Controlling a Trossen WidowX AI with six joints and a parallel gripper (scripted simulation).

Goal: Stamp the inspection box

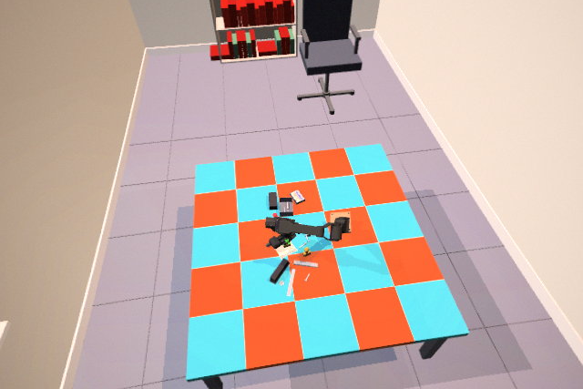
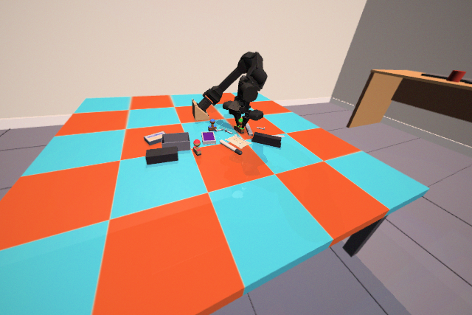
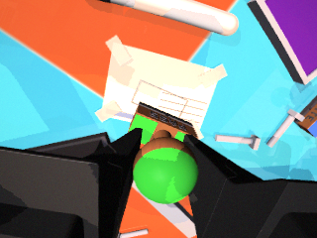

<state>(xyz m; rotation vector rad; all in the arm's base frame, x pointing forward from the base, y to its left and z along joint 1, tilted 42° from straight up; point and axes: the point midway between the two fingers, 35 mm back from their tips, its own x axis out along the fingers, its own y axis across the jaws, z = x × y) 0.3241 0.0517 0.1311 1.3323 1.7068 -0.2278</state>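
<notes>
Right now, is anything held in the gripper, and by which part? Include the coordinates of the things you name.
Yes: the green-topped stamp [image 1: 286, 242] [image 2: 240, 124] [image 3: 165, 175], gripped [image 3: 162, 138] around its handle, just below the round green knob.

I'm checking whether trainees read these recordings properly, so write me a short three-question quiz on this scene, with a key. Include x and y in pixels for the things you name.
1. Multiple choice: what is the tool [image 1: 285, 240] [image 2: 240, 123] [image 3: 162, 138] doing with the green-knobbed stamp [image 2: 240, 121] [image 3: 165, 174]?
a) standing open beside it
b) gripping it
c) hanging away from it, shut on nothing

2. True or false: the marker [image 2: 229, 146] [image 3: 198, 18] lies across the taped card [image 1: 283, 250] [image 2: 237, 141] [image 3: 158, 71].

3. Fill in: the ink pad [image 2: 208, 136] [image 3: 299, 35] has a ____ surface.

Key: 1 b; 2 false; 3 purple.
</notes>
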